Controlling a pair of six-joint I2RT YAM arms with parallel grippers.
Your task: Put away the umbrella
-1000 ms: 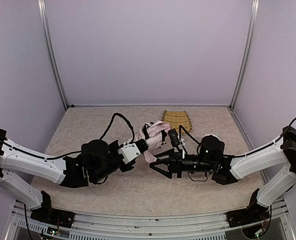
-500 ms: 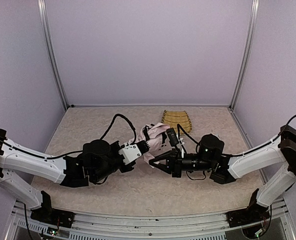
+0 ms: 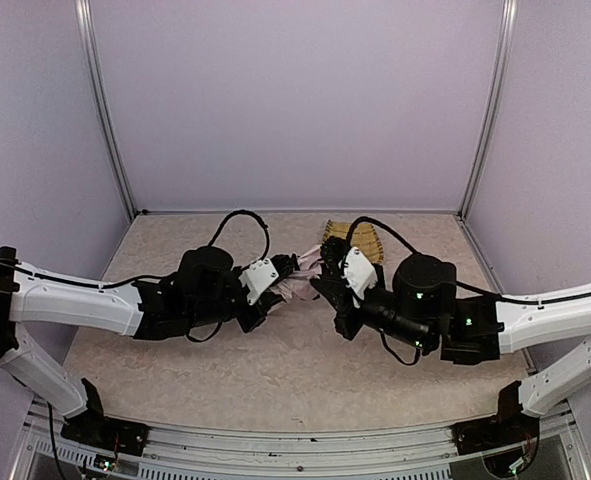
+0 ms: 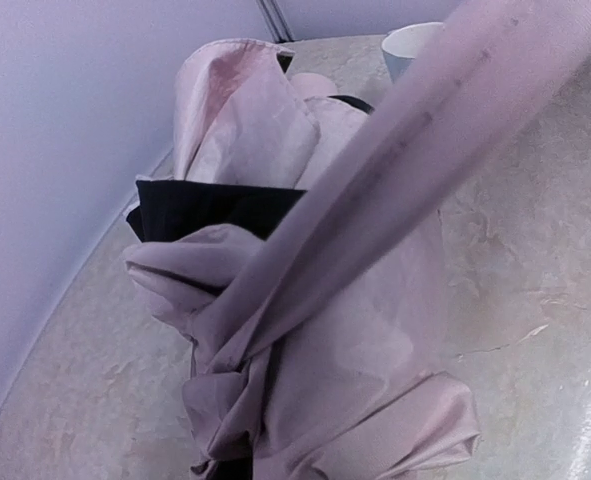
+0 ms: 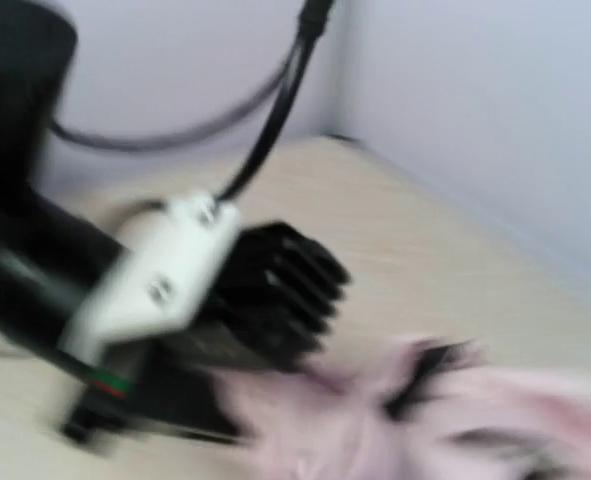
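Both arms meet at the bunched-up umbrella (image 3: 297,287) just beside the tray (image 3: 369,239), left gripper (image 3: 281,270) pinching fabric, right gripper (image 3: 325,276) pressed shut (caught anything? can't tell), so I'd call this the bundling step, and next it needs gathering tighter.

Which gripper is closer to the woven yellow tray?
Right. The right gripper is just in front of the tray; the left gripper is farther left, beyond the umbrella.
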